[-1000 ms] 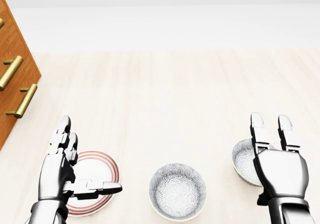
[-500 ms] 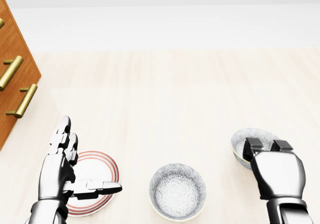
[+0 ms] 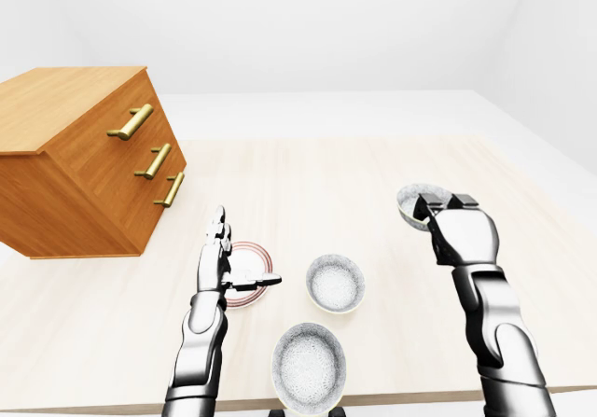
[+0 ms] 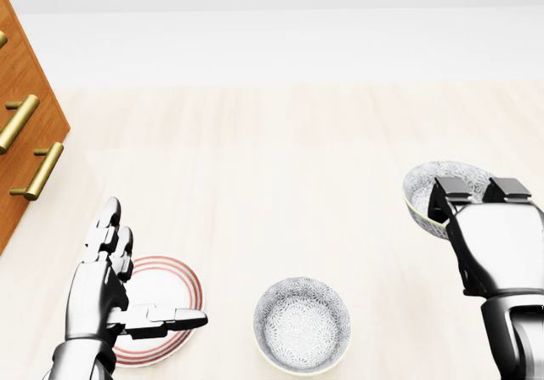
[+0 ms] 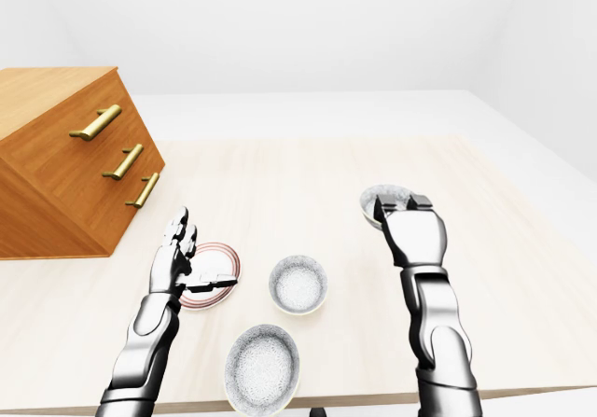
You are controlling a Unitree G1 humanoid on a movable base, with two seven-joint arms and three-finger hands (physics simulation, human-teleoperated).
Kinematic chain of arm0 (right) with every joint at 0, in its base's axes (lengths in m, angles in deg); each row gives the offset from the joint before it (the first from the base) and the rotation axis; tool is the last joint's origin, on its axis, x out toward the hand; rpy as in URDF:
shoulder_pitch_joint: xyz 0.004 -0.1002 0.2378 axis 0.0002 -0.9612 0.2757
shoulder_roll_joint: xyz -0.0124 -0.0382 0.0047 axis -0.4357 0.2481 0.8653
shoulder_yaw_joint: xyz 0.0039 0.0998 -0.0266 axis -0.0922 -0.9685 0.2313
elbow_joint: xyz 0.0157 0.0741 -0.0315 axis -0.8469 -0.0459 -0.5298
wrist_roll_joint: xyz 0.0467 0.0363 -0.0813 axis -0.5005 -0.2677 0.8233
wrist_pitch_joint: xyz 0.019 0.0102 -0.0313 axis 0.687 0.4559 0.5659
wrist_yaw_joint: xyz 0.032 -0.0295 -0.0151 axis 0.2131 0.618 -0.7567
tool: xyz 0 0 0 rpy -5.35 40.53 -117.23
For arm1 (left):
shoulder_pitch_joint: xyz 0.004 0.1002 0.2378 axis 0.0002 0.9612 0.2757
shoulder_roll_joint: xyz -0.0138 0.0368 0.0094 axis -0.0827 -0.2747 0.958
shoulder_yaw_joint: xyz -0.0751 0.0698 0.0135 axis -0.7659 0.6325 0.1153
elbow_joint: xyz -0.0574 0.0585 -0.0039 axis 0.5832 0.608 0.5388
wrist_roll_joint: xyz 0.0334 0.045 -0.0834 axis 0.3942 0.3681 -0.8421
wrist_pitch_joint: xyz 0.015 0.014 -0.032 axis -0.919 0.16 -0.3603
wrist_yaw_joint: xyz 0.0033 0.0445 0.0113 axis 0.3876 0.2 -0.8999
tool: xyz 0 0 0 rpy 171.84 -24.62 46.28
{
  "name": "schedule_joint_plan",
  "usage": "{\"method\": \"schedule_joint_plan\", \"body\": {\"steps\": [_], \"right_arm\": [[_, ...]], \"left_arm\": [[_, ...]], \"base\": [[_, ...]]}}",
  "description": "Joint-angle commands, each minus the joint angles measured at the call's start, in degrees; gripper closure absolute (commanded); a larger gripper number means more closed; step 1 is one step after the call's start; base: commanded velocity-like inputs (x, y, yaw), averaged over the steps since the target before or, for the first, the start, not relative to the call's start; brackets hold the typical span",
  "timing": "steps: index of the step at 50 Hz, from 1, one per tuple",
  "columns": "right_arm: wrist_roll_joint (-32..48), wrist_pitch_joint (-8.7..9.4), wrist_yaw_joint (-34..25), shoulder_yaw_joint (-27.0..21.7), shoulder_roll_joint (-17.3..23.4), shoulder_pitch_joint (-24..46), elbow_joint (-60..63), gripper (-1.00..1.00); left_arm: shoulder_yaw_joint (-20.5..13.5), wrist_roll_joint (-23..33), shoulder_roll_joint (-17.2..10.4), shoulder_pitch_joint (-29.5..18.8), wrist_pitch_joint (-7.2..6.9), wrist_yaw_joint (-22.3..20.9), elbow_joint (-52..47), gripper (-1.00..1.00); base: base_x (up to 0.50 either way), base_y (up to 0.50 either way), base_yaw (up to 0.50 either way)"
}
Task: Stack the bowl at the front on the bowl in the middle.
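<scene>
Right hand (image 4: pixel 497 248) pinching bowl (image 4: pixel 425 189) rim, 3 o'clock. Left hand (image 4: pixel 98 299) spread over plate (image 4: pixel 166 282), 8 o'clock. Middle bowl (image 4: pixel 302 325) 6 o'clock.

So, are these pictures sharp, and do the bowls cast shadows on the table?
Head view: sharp throughout, no blur; the middle bowl casts hardly any shadow on the table. Left-eye view: even soft light, no glare; the drawer chest looks slanted, as through a wide lens.
</scene>
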Motion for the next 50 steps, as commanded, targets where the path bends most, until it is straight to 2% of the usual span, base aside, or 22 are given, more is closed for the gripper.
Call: {"method": "schedule_joint_plan", "body": {"steps": [1,5,7,11,17,22,28,50], "right_arm": [[1.6,-2.0,-7.0,-1.5,-0.5,2.4,11.4,1.0],[1.7,-2.18,-9.2,-1.4,-1.1,2.8,14.3,1.0],[1.6,-2.18,-9.7,-1.2,-1.3,2.9,15.2,1.0],[1.4,-2.18,-10.7,-1.0,-1.7,3.2,16.6,1.0],[1.4,-2.18,-12.6,-0.5,-2.4,3.4,19.2,1.0],[1.3,-2.18,-13.3,0.9,-3.6,2.5,21.7,1.0],[0.9,-2.18,-14.0,3.0,-5.8,0.4,25.2,1.0],[2.1,-2.18,-15.9,10.3,-11.3,-5.0,31.4,1.0]], "left_arm": [[0.0,0.0,0.0,0.1,-0.06,-0.1,-0.1,-1.0],[-0.1,-0.1,0.0,0.0,0.31,-0.1,0.3,-1.0],[0.0,-0.1,0.0,0.1,-0.2,0.0,-0.3,-1.0],[-0.1,-0.1,0.0,0.0,0.37,-0.1,0.4,-1.0],[0.0,-0.1,0.0,0.0,0.06,0.0,0.0,-1.0],[-0.1,-0.1,0.0,0.1,0.56,-0.1,0.5,-1.0],[0.0,-0.1,0.0,0.3,0.12,-0.1,-0.2,-1.0],[-0.1,-0.1,0.0,0.1,0.08,-0.1,0.0,-1.0]], "base": [[0.0,0.0,0.0],[0.0,0.0,0.0],[0.0,0.0,0.0],[0.0,0.0,0.0],[0.0,0.0,0.0],[0.0,0.0,0.0],[0.0,0.0,0.0],[0.0,0.0,0.0]]}}
